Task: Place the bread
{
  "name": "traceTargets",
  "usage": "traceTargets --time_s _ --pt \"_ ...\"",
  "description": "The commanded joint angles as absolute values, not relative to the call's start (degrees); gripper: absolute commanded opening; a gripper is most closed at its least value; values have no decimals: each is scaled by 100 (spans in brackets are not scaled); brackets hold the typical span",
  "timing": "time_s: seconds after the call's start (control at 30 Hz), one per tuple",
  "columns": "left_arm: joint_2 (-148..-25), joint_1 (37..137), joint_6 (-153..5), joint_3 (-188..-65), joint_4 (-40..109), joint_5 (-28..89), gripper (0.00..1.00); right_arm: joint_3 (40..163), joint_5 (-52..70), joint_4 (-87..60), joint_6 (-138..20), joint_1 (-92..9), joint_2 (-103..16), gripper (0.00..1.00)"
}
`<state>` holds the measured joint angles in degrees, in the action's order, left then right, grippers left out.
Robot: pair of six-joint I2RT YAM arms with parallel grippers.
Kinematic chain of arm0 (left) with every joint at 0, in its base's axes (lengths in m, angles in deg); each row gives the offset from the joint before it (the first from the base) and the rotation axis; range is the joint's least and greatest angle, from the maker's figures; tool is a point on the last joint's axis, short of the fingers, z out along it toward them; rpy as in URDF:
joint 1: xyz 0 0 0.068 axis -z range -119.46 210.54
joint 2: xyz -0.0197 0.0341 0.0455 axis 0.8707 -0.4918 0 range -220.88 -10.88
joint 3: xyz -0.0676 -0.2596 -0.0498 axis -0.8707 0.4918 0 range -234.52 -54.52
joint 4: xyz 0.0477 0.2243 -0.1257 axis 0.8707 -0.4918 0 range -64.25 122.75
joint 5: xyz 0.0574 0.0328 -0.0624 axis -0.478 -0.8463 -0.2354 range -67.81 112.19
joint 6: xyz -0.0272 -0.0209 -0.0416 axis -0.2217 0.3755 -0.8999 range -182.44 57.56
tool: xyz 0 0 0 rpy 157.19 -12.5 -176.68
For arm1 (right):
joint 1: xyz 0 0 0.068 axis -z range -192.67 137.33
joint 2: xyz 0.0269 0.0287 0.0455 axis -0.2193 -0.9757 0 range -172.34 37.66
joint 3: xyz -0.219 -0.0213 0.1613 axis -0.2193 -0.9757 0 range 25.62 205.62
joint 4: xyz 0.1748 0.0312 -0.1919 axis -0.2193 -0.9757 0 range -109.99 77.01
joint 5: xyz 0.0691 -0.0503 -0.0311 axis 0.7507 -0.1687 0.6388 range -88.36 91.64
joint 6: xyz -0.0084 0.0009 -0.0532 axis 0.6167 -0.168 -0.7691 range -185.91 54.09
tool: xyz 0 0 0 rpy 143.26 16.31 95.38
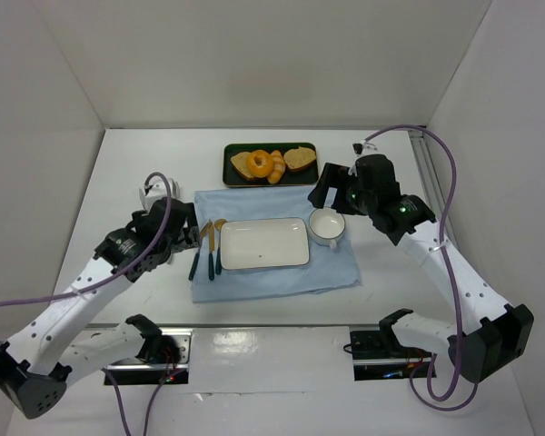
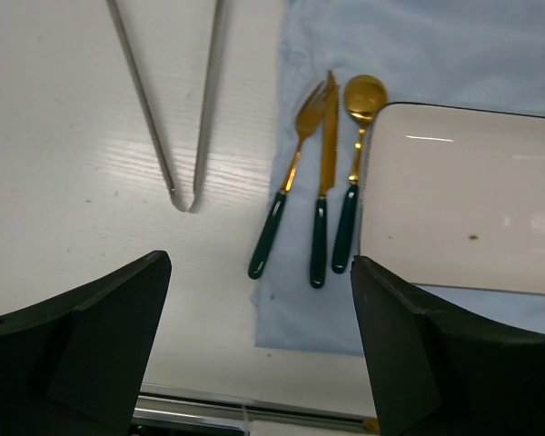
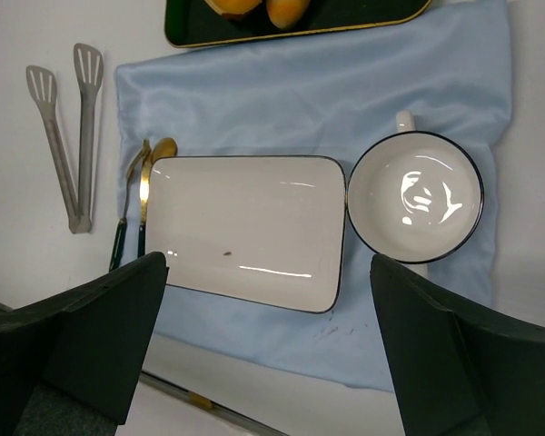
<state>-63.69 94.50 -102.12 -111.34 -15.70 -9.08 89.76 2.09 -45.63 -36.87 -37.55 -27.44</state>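
The bread (image 1: 262,163), a glossy orange-golden ring bun, lies in the dark tray (image 1: 235,177) at the back, between toast slices and a ridged roll. In the right wrist view only the lower edges of golden pieces show at the top, on the tray (image 3: 363,18); I cannot tell which is the bun. My left gripper (image 1: 189,234) (image 2: 259,363) is open and empty over the table beside the cutlery. My right gripper (image 1: 325,193) (image 3: 268,363) is open and empty, above the cloth between tray and cup.
A white rectangular plate (image 1: 263,243) (image 3: 245,227) lies on a blue cloth (image 1: 336,268). A white cup (image 1: 327,225) (image 3: 416,198) stands right of it. A gold fork, knife and spoon (image 2: 322,200) lie left of the plate. Metal tongs (image 2: 182,118) (image 3: 68,136) lie further left.
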Motion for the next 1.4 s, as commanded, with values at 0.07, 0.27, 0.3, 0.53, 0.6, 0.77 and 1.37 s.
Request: traceTargets --time_s 0.07,0.27,0.3,0.53,0.6,0.77,1.37 --pt "-6695 8789 -10392 -10736 -1429 -1297 95 8996 331 -4550 -3734 -3807 -2659 100" --pt "-6871 7699 -9770 -10137 -288 -375 96 8996 384 -4612 -3796 -3807 -2659 100" --pt "-6958 7567 -9698 -10067 -163 -261 96 8996 384 -4612 -3796 -3807 -2659 100" --pt "-7722 6609 -9118 -9934 611 627 96 8943 437 -4612 -3796 -3807 -2606 100" --pt "-7968 6433 -9065 -10022 611 847 96 8943 437 -4560 -3796 -3807 -2606 100" --pt "-8644 6371 -8986 -10373 664 1076 96 8943 489 -4507 -3796 -3807 -2606 100" --pt "-9894 6212 -8933 -10875 480 619 95 8943 893 -4243 -3690 -3754 -2606 100"
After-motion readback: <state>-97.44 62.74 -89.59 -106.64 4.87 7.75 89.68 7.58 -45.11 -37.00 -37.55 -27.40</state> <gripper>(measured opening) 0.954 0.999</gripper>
